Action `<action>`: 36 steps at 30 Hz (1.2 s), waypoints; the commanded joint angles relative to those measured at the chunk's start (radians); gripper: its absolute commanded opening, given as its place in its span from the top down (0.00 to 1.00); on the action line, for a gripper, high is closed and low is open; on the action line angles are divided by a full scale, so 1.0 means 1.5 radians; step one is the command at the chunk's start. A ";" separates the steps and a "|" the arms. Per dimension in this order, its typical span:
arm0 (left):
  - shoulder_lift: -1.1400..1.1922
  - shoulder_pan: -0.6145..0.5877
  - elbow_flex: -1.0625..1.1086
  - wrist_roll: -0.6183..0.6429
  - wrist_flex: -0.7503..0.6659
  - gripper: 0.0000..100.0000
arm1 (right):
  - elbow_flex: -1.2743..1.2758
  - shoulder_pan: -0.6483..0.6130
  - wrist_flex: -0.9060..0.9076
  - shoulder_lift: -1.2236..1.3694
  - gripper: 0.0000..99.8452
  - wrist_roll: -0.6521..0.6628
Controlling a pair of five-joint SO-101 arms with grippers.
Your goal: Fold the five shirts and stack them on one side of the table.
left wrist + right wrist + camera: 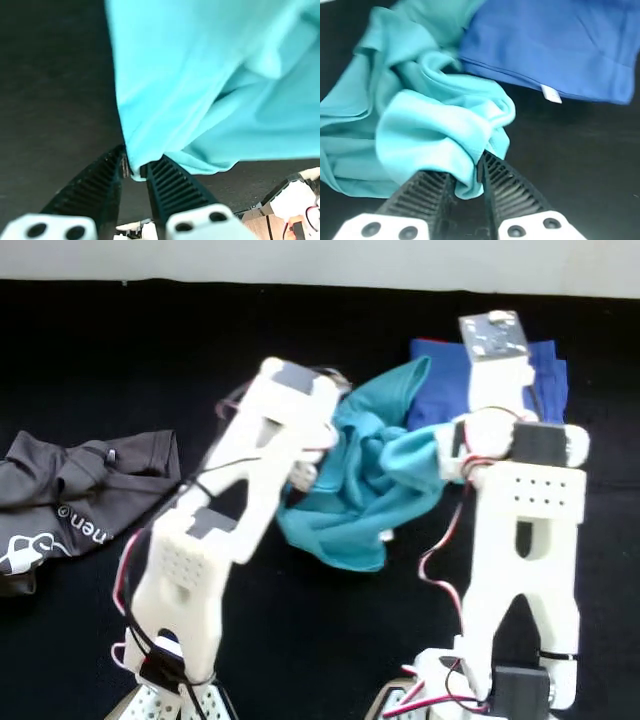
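The left claw (pixel 134 169) is clamped on an edge of the teal shirt (pixel 360 485), a thin fold of cloth pinched between its ribbed fingers (pixel 172 182), with the rest of the fabric spreading away in front of it over the black table (pixel 330 640). The right claw (pixel 466 176) is likewise closed on a bunched fold of the same teal shirt, so the garment sits crumpled between the two claws, each gripping one side of it. Just beyond the right claw lies a blue shirt (pixel 548 375), spread fairly flat, with a small white tag (pixel 551 93) at its near edge; a teal flap reaches up against it. Well apart from the left claw, on its outer side, a dark grey shirt (pixel 80 490) lies rumpled on the table.
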 commanded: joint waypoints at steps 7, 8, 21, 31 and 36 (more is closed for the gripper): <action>-0.110 -0.124 -0.015 -0.049 0.014 0.99 | -0.118 -0.096 -0.003 -0.004 0.99 -0.028; -0.126 -0.141 -0.015 -0.049 0.015 0.99 | -0.129 -0.096 -0.001 -0.009 0.99 -0.028; -0.262 -0.301 0.231 -0.204 -0.032 0.99 | -0.017 -0.171 0.018 -0.006 0.99 -0.028; -0.183 -0.390 0.278 -0.247 -0.197 0.96 | 0.192 -0.166 -0.208 -0.009 0.99 -0.024; -0.177 -0.391 0.185 -0.244 -0.193 0.91 | 0.102 -0.143 -0.289 -0.002 0.99 -0.027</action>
